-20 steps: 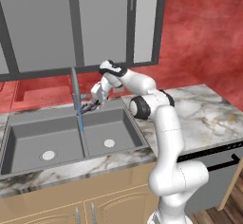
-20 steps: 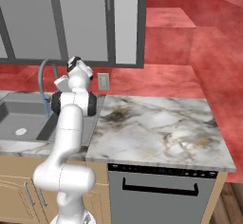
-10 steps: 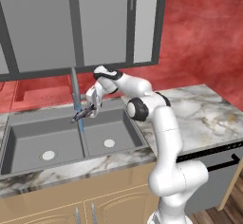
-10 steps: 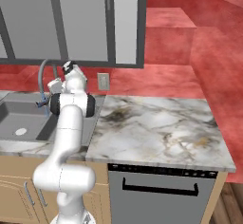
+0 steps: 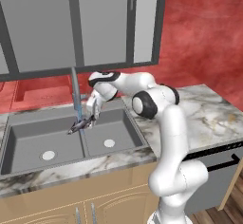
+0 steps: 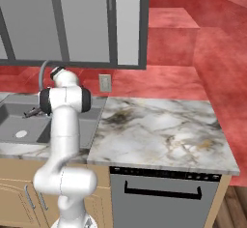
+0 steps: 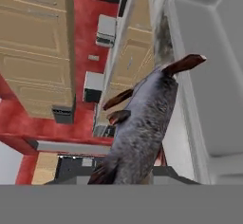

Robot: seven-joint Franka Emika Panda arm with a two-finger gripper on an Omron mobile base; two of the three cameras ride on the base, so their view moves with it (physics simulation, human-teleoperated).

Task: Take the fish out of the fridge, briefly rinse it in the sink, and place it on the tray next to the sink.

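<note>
Left base view showed the gripper (image 5: 88, 115) clenched on the fish (image 5: 80, 124), which stuck out below and ahead of the fingertips, over the divider between the two basins of the sink (image 5: 28, 137). The fish hung right at the foot of the faucet (image 5: 75, 92), where a thin blue stream of water came down onto it; it was probably held there for the rinse, low over the basins so that runoff would fall into the sink. Right base view had the arm bent over the sink (image 6: 14, 121), with the fish (image 6: 33, 111) poking out as a small dark sliver just beyond the fingers and the curved faucet (image 6: 43, 75) rising behind. In the hand view the fish (image 7: 142, 123) ran up from between the fingertips, grey body first and reddish tail farthest from them, grasped near its head end; pale basin wall lay to the right of it. The tray could not be made out.
</note>
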